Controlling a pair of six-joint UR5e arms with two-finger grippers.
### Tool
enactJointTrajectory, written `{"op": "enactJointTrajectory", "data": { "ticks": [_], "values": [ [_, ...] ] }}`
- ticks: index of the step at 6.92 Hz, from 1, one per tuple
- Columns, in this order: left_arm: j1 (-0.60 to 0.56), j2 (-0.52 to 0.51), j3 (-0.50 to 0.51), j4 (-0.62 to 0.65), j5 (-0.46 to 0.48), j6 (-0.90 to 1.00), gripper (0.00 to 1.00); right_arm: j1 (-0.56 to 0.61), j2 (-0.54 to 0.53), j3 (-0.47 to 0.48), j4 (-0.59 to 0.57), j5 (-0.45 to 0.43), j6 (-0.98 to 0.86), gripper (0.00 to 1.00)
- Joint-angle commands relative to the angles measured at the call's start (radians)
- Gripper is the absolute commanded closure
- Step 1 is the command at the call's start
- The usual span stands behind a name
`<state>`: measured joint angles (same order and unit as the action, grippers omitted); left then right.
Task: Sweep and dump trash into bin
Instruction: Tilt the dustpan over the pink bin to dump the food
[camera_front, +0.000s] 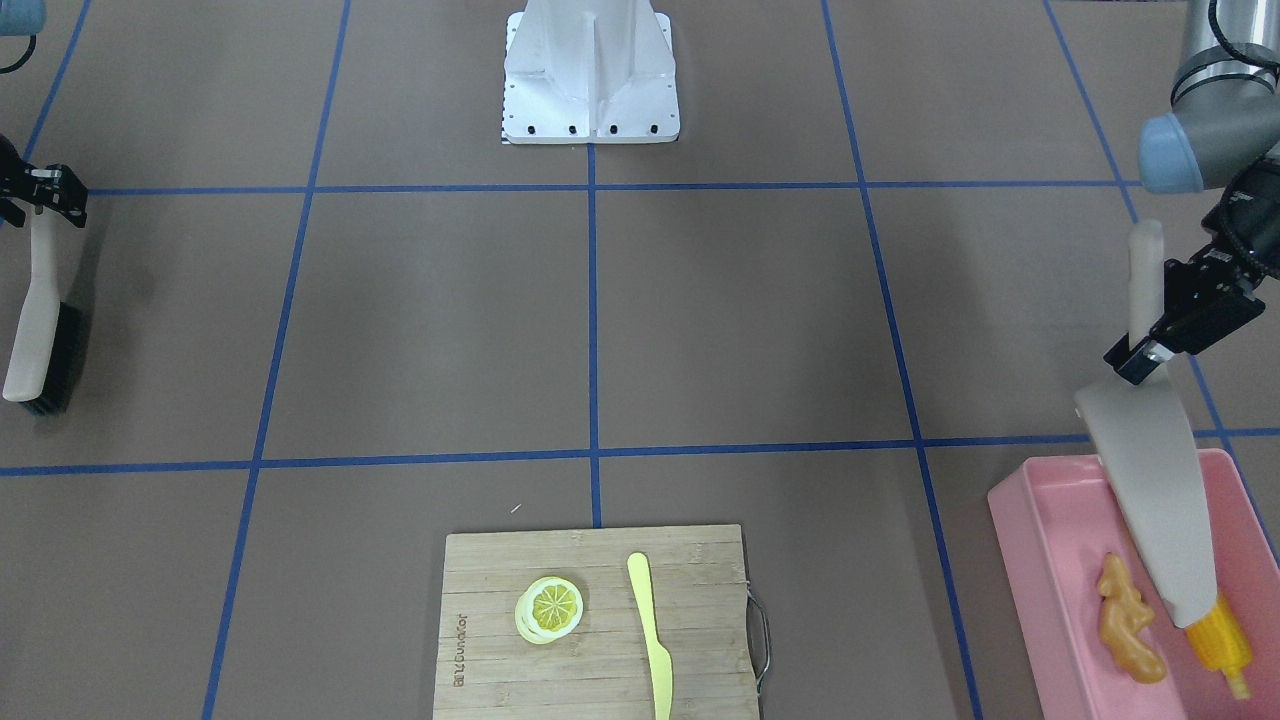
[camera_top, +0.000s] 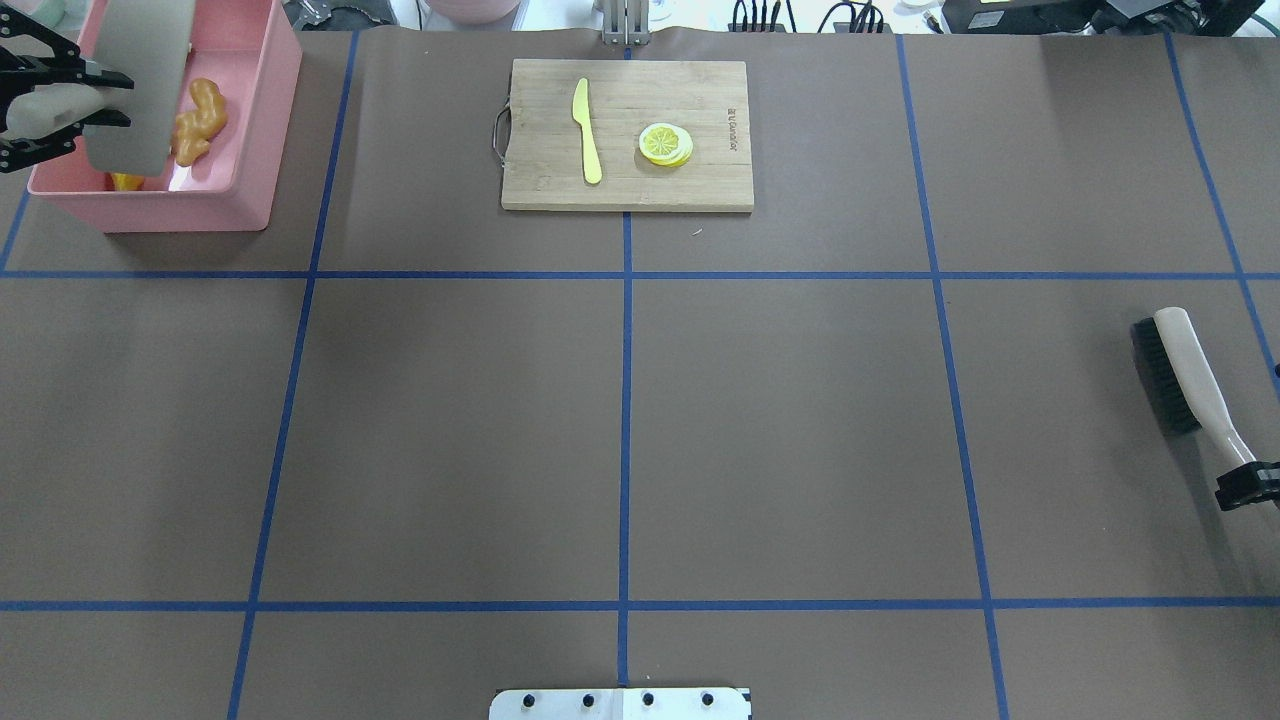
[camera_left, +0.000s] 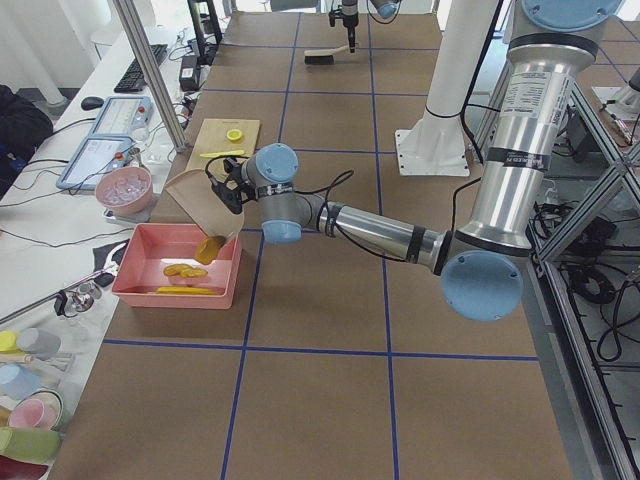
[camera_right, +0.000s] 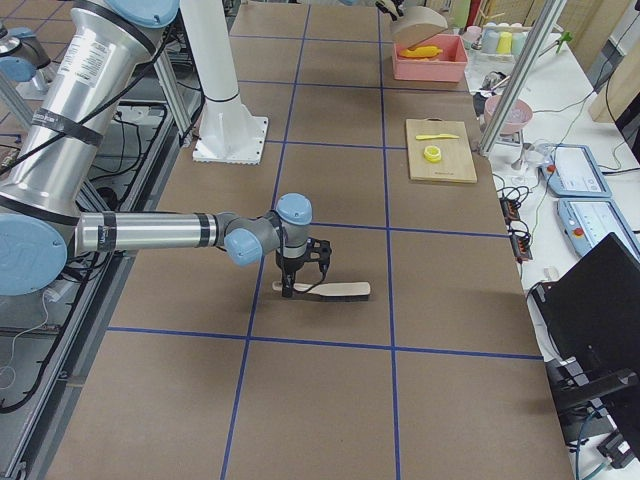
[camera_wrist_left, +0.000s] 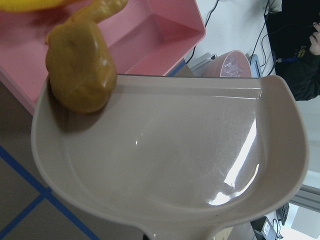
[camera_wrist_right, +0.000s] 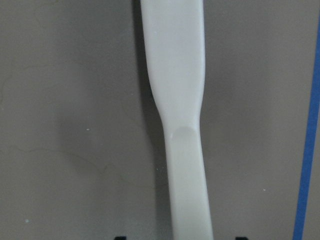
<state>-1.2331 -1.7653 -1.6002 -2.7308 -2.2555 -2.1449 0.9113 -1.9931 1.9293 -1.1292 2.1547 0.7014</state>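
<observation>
on the dustpan (camera_wrist_left: 200, 145) sits a lumpy brownish potato (camera_wrist_left: 82, 65)

Two robot arms were seen: left arm (camera_left: 380, 232), right arm (camera_right: 150, 230). Trash numbered three: one ginger root (camera_front: 1128, 620), one corn cob (camera_front: 1220, 632), one potato (camera_wrist_left: 82, 72). One each: pink bin (camera_front: 1050, 545), dustpan (camera_front: 1150, 480), brush (camera_front: 40, 330), cutting board (camera_front: 500, 600), knife (camera_front: 652, 630), lemon slice (camera_front: 550, 608).

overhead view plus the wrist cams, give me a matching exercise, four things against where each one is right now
1 ginger root
2 potato
3 lemon slice
4 brush

A on the cutting board
B at the lip of the dustpan
C on the table under the right tool
D lying in the bin

Pairs: 1-D, 2-B, 3-A, 4-C
</observation>
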Motion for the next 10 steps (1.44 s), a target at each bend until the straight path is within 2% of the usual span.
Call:
{"op": "enactJointTrajectory", "data": {
  "ticks": [1, 2, 3, 6, 7, 9, 10],
  "values": [
    [-0.002, -0.005, 0.0, -0.003, -0.009, -0.007, 1.0, 0.001, -0.012, 0.0, 0.014, 0.001, -0.008, 0.01],
    [0.0, -0.006, 0.0, -0.023, -0.01, 0.009, 1.0, 0.004, -0.018, 0.007, 0.016, 0.004, -0.011, 0.01],
    [0.0, -0.006, -0.003, -0.042, -0.019, 0.113, 1.0, 0.014, -0.024, 0.013, 0.016, 0.011, -0.013, 0.01],
    [0.001, -0.003, -0.043, -0.04, -0.081, 0.658, 1.0, 0.18, -0.016, -0.001, -0.003, 0.147, -0.121, 0.01],
    [0.003, 0.0, -0.069, -0.044, -0.082, 0.845, 1.0, 0.24, -0.013, 0.002, -0.045, 0.155, -0.173, 0.01],
    [0.006, 0.038, -0.103, -0.027, -0.079, 1.348, 1.0, 0.371, 0.011, 0.01, -0.185, 0.165, -0.334, 0.01],
    [0.009, 0.038, -0.104, -0.035, -0.006, 1.47, 1.0, 0.43, 0.011, 0.007, -0.213, 0.165, -0.374, 0.0]
  ]
}}
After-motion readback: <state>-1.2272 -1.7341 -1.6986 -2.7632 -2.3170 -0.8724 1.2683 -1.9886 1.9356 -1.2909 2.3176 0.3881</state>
